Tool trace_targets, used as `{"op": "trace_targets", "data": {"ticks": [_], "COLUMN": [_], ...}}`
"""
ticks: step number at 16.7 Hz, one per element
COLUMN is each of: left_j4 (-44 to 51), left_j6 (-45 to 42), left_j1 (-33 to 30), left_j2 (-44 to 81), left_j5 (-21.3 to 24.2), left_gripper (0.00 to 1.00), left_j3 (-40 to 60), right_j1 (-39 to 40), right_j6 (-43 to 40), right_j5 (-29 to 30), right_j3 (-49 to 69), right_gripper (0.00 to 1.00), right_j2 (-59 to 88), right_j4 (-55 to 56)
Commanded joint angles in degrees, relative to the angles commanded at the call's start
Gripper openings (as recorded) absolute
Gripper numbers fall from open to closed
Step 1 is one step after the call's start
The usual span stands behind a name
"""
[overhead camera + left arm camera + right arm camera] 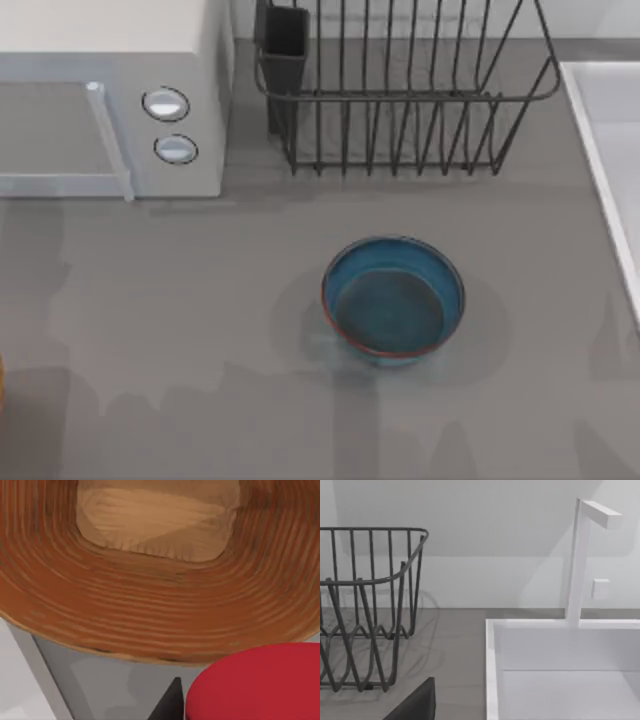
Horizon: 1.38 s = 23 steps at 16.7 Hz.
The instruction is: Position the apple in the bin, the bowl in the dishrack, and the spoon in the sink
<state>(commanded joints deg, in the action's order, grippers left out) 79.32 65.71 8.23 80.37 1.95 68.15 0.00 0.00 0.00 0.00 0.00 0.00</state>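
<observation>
The red apple (255,680) hangs over the open mouth of the ribbed wooden bin (150,605), with my left gripper (235,715) shut on it; one dark finger (170,702) presses its side. The blue bowl (393,298) with a reddish-brown rim stands upright on the table's middle, in front of the black wire dishrack (400,100). The white sink (560,680) lies at the right edge, next to the dishrack (365,605). A dark part of my right gripper (420,707) shows near the sink's corner. The spoon is out of view.
A white microwave (110,100) with two round knobs fills the back left. A white faucet (580,560) rises behind the sink. The dishrack's dark cutlery cup (285,45) sits at its left side. An orange sliver (1,385) shows at the left edge.
</observation>
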Motion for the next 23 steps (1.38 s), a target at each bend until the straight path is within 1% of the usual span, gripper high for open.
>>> {"op": "trace_targets", "data": {"ticks": [3,5,11,13,19,23], "left_j4": [0.71,0.99,0.81,-1.33,-13.90,-15.13], "left_j6": [6.13,8.14,8.25,8.03,7.94,7.85], "left_j1": [5.14,7.03,7.09,7.06,7.90,7.97], "left_j2": [-3.45,-4.57,-4.49,-4.45,-3.72,-3.68], "left_j5": [-1.85,-2.57,-2.63,-2.59,-2.71,-2.72], "left_gripper": [0.00,0.00,0.00,0.00,0.00,0.00], "left_j3": [-1.76,-2.22,-2.28,-4.34,-16.21,-17.42], "right_j1": [0.00,0.00,0.00,0.00,0.00,0.00], "right_j6": [0.00,0.00,0.00,0.00,0.00,0.00], "right_j5": [0.00,0.00,0.00,0.00,0.00,0.00], "right_j3": [0.00,0.00,0.00,0.00,0.00,0.00], "right_gripper": [1.00,1.00,1.00,1.00,1.00,1.00], "right_j2": [0.00,0.00,0.00,0.00,0.00,0.00], "right_j4": [0.00,0.00,0.00,0.00,0.00,0.00]}}
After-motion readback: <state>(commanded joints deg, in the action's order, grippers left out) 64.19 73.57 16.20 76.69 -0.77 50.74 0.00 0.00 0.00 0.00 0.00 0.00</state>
